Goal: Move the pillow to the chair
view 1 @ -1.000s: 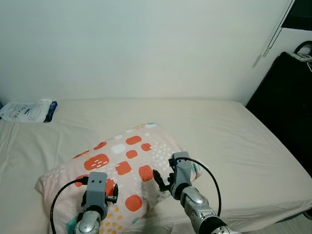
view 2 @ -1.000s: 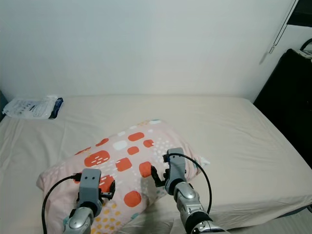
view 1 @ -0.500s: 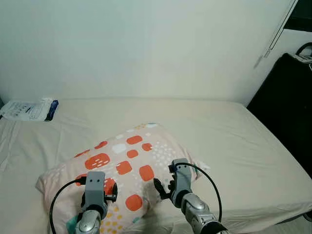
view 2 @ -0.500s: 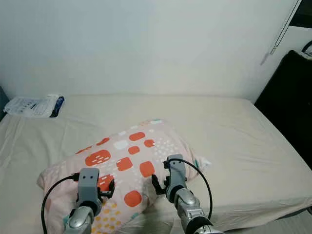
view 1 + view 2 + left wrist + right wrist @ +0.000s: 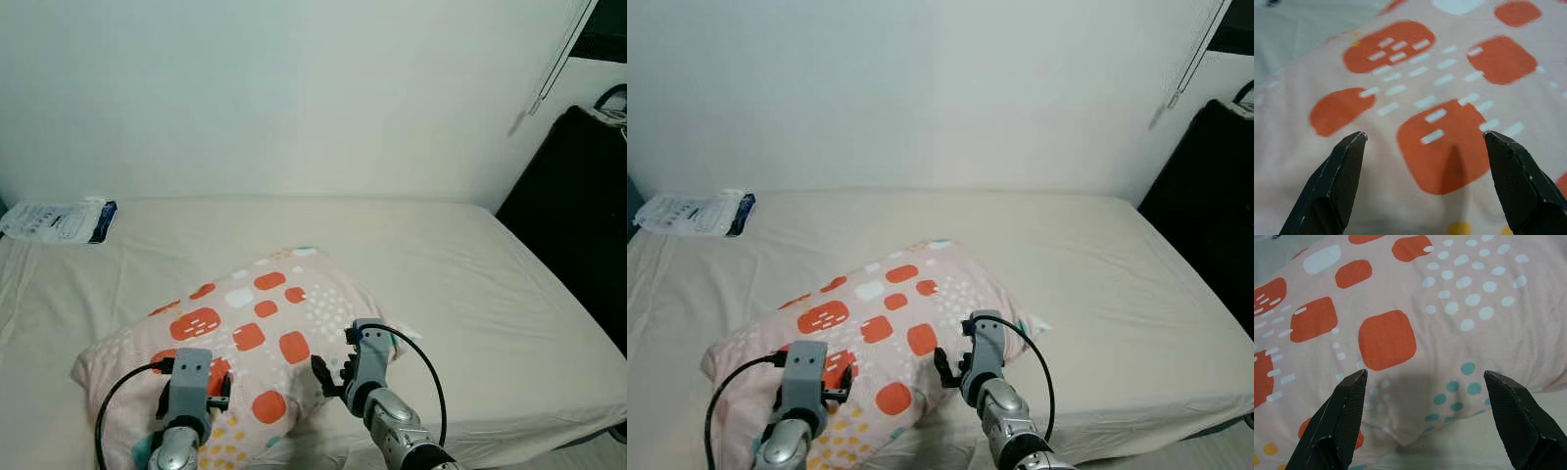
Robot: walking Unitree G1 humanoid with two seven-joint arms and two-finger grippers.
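The pillow (image 5: 245,338), pale pink with orange, white and teal blotches, lies slanted on the near part of the bed (image 5: 470,284), one corner toward the wall and its lower end close to the bed's front edge. Both arms are reaching over that lower end: the left gripper (image 5: 1422,139) hangs just above an orange patch near the pillow's left side, and the right gripper (image 5: 1422,377) hangs over the pillow's near right edge, where the fabric rolls down to the sheet. On each, the jaws stand spread wide with nothing between them, and neither pair looks to be touching the cloth yet. This reads as the approach before the pick-up; the pillow has not been lifted and the carry is not begun. The next move likely calls for lowering both grippers into the soft fabric and pinching a fold on each side, or closing the right jaws over the rolled edge, since a flat, taut top gives little to bite. A white packet (image 5: 54,221) lies well apart at the bed's far left corner, and a dark piece of furniture (image 5: 578,215) stands beside the bed on the right; whether that is the chair cannot be told.
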